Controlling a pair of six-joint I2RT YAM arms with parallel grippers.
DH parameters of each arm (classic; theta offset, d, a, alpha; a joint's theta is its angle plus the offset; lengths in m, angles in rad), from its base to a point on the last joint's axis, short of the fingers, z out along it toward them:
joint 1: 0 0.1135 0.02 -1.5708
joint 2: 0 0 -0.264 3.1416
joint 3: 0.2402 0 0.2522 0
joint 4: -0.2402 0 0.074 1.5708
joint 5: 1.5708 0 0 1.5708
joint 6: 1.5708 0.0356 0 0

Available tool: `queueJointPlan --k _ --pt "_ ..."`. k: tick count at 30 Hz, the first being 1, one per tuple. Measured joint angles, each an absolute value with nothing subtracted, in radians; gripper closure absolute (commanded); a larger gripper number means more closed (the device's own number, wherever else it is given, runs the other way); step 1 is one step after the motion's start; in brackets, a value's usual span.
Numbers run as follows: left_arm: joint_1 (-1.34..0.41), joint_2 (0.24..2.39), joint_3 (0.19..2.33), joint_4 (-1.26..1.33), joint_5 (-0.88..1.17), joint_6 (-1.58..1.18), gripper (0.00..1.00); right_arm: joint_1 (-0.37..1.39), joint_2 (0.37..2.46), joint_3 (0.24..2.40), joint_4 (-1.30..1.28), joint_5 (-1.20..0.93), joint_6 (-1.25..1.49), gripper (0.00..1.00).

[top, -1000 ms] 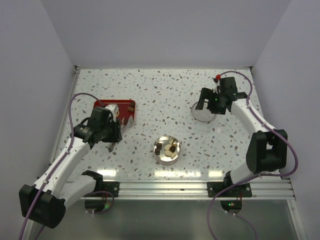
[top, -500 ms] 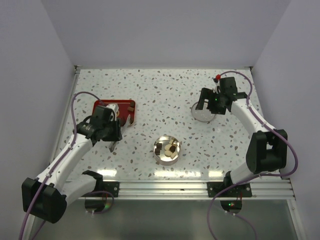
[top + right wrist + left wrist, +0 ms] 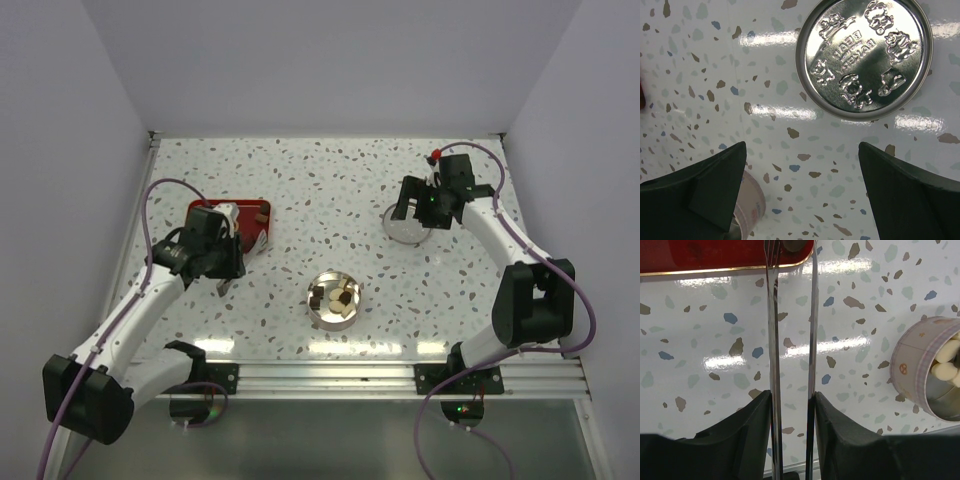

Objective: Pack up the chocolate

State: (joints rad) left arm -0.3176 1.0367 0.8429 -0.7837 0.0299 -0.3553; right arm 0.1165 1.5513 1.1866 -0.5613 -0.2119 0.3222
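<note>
Left wrist view gives us the closest look at the left gripper (image 3: pixel 792 399): its two black fingers (image 3: pixel 747 430) press from either side on the long metal tweezers (image 3: pixel 772 340), so they are closed on that tool. The two blades run straight ahead from the fingertips, slightly apart, over the speckled worktop (image 3: pixel 700 365). They reach the near rim of the red tray (image 3: pixel 700 255), where they leave the top of the frame. Between the blades, far ahead of the fingers, a dark round piece of chocolate (image 3: pixel 794 244) sits at the tray's near corner; we cannot tell whether the blades touch it. Off to the right of the fingers stands the round tin (image 3: pixel 910 365), its patterned wall toward us, with cream-white pieces (image 3: pixel 946 371) inside. From the top external view we see more chocolate (image 3: pixel 343 297), dark and tan, lying in that same tin, which stands between the two arms and well apart from either pair of fingers. The right gripper (image 3: pixel 802 145) hangs with its fingers (image 3: pixel 715 185) spread wide, holding nothing. Ahead of them and a little to the right, the embossed silver lid (image 3: pixel 865 55) lies flat on the worktop, apart from both fingertips.
</note>
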Motion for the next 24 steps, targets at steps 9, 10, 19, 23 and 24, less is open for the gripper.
queueJointPlan --k 9,10,19,23,24 --pt "-0.318 1.064 0.843 -0.784 0.015 -0.365 0.57 0.117 1.551 1.187 -0.562 -0.212 0.322 0.03" --pt "-0.318 1.064 0.844 -0.784 0.014 -0.366 0.57 0.117 1.551 1.187 -0.562 -0.212 0.322 0.03" --pt "-0.321 1.079 0.854 -0.793 0.014 -0.356 0.57 0.117 1.551 1.187 -0.562 -0.212 0.321 0.03" --pt "-0.322 1.09 0.866 -0.796 0.015 -0.353 0.57 0.117 1.551 1.187 -0.562 -0.212 0.321 0.03" --pt "-0.322 1.092 0.87 -0.799 0.015 -0.351 0.57 0.117 1.551 1.187 -0.562 -0.211 0.321 0.03"
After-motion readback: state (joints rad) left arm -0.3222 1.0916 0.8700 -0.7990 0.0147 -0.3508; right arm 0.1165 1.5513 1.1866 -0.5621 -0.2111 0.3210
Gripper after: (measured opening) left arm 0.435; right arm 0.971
